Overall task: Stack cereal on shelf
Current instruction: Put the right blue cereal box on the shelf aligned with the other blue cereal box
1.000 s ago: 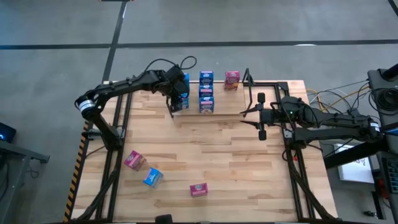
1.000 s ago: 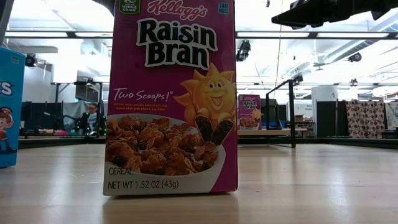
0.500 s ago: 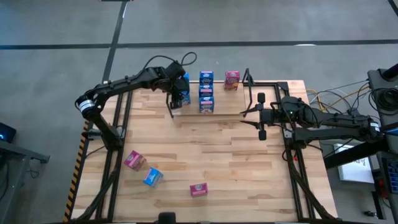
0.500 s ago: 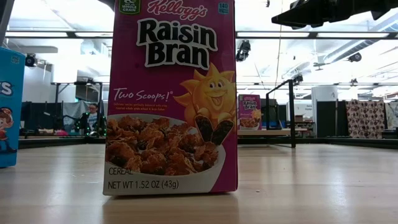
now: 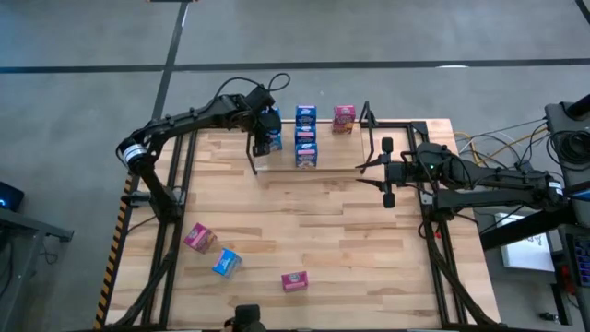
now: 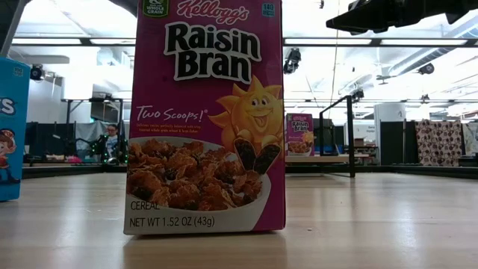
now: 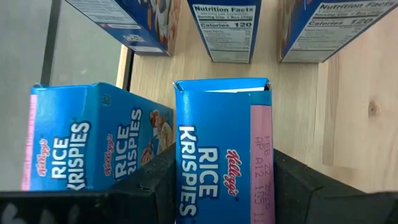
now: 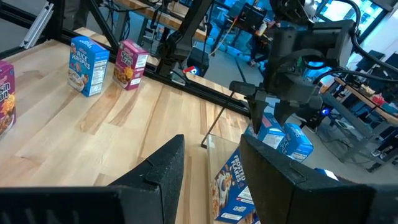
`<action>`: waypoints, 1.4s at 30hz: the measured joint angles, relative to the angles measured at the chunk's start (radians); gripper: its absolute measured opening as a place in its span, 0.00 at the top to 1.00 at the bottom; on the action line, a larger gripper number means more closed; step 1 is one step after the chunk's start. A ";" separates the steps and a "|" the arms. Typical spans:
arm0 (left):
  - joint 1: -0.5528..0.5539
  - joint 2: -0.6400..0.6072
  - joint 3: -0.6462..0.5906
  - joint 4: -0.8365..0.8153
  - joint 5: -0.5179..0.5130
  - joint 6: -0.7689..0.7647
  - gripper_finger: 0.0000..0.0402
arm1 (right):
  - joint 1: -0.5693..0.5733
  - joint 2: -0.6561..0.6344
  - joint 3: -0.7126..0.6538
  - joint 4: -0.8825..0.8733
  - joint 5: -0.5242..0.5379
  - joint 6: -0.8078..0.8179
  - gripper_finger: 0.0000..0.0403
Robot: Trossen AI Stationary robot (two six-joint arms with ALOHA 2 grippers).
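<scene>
One bright blue Rice Krispies mini box (image 7: 221,155) gripped in left jaws (image 5: 266,141) at far-edge black-post shelf (image 5: 304,138); could topple neighbouring blue box (image 7: 93,140) if nudged; right jaws (image 5: 385,171) open, idle near right edge

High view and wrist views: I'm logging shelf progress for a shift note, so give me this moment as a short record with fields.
left gripper: at the shelf's left end, shut on a blue Rice Krispies box
right gripper: open, waiting right of the shelf, holding nothing
shelf: at the table's far edge; blue boxes stacked in its middle, one pink box toward its right
loose cereal: pink box, blue box and Raisin Bran box on the near table
table: light wood planks
</scene>
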 joint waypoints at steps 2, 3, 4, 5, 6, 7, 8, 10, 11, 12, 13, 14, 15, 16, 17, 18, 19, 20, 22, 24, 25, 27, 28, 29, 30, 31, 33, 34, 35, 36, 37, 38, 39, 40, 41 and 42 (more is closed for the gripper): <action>0.003 0.000 0.000 -0.001 0.000 0.002 0.58 | 0.000 0.000 0.000 0.000 0.000 0.000 0.64; 0.005 0.000 0.000 -0.001 0.001 0.002 0.58 | 0.000 0.000 0.000 0.000 0.000 0.000 0.64; 0.007 0.000 0.000 -0.001 0.001 0.002 0.58 | 0.000 0.000 0.000 0.000 0.000 0.000 0.64; 0.008 0.000 0.000 -0.001 0.001 0.002 0.58 | 0.000 0.000 0.000 0.000 0.000 0.001 0.64; 0.008 0.000 0.000 -0.001 0.002 0.002 0.58 | 0.000 0.000 0.000 0.000 0.000 0.001 0.64; 0.009 0.000 0.000 -0.001 0.002 0.002 0.58 | 0.000 0.000 0.000 0.000 0.000 0.001 0.64; 0.010 0.000 0.000 -0.001 0.002 0.002 0.58 | 0.000 0.000 0.000 0.000 0.000 0.001 0.64; 0.011 0.000 0.000 -0.001 0.001 0.002 0.58 | 0.000 0.000 0.000 0.000 0.000 0.000 0.64; 0.011 0.000 0.000 -0.001 0.002 0.002 0.58 | 0.000 0.000 0.000 0.000 0.000 0.000 0.64; 0.011 0.000 0.000 -0.001 0.002 0.002 0.58 | 0.000 0.000 0.000 0.000 0.000 0.000 0.64; 0.011 0.000 0.000 -0.001 0.002 0.002 0.58 | 0.000 0.000 0.000 0.000 0.000 0.000 0.64; 0.011 0.000 0.000 -0.001 0.005 0.002 0.58 | 0.000 0.000 0.000 0.000 0.000 0.000 0.64; 0.011 0.000 0.000 -0.001 0.015 0.002 0.58 | 0.000 0.000 0.000 0.000 0.000 0.000 0.64; 0.012 0.000 0.000 -0.001 0.029 0.001 0.58 | 0.000 0.000 0.000 0.000 0.000 0.001 0.64; 0.012 0.000 0.000 -0.001 0.037 0.001 0.58 | 0.000 0.000 0.000 0.000 0.000 0.001 0.64; 0.013 0.000 0.000 0.000 0.043 -0.001 0.58 | 0.000 0.000 0.000 0.000 0.000 0.001 0.64; 0.013 0.000 0.000 -0.001 0.046 -0.002 0.58 | 0.000 0.000 0.000 0.000 0.000 0.001 0.64; 0.013 0.000 0.000 -0.001 0.046 -0.002 0.58 | 0.000 0.000 0.000 0.000 0.000 0.001 0.64; 0.014 0.000 0.000 -0.001 0.046 -0.007 0.58 | 0.000 0.000 0.000 0.000 0.000 0.001 0.64; 0.015 0.000 0.000 -0.001 0.046 -0.014 0.58 | 0.000 0.000 0.000 0.000 0.000 0.001 0.64; 0.015 0.000 0.000 -0.001 0.046 -0.018 0.58 | 0.000 0.000 0.000 0.000 0.000 0.001 0.64; 0.015 0.000 0.000 -0.006 0.046 -0.025 0.58 | 0.000 0.000 0.000 0.000 0.000 0.001 0.64; 0.015 0.000 0.000 -0.010 0.046 -0.026 0.58 | 0.000 0.000 0.000 0.000 0.000 0.001 0.64; 0.015 0.000 0.000 -0.015 0.046 -0.030 0.58 | 0.000 0.000 0.000 0.000 0.000 0.001 0.64; 0.016 0.000 0.000 -0.015 0.046 -0.033 0.58 | 0.000 0.000 0.000 0.000 0.000 0.001 0.64; 0.016 0.000 0.000 -0.015 0.045 -0.033 0.58 | 0.000 0.000 0.000 0.000 0.000 0.001 0.64; 0.016 0.000 0.000 -0.015 0.045 -0.033 0.58 | 0.000 0.000 0.000 0.000 0.000 0.001 0.64; 0.016 0.000 0.000 -0.015 0.045 -0.033 0.58 | 0.000 0.000 0.000 0.000 0.000 0.001 0.64; 0.016 0.000 0.000 -0.015 0.045 -0.033 0.58 | 0.000 0.000 0.000 0.000 0.000 0.001 0.64; 0.016 0.000 0.000 -0.014 0.045 -0.033 0.58 | 0.000 0.000 0.000 0.000 0.000 0.001 0.64; 0.016 0.000 0.000 -0.014 0.045 -0.033 0.58 | 0.000 0.000 0.000 0.000 0.000 0.001 0.64; 0.016 0.000 0.000 -0.014 0.045 -0.033 0.58 | 0.000 0.000 0.000 0.000 0.000 0.001 0.64; 0.016 0.000 0.000 -0.014 0.045 -0.033 0.58 | 0.000 0.000 0.000 0.000 0.000 0.002 0.64; 0.016 0.000 0.000 -0.014 0.045 -0.033 0.58 | 0.000 0.000 0.000 0.000 0.000 0.002 0.64; 0.016 0.000 0.000 -0.014 0.045 -0.033 0.58 | 0.000 0.000 0.000 0.000 0.000 0.001 0.64; 0.016 0.000 0.000 -0.014 0.045 -0.033 0.58 | 0.000 0.000 0.000 0.000 0.000 0.002 0.64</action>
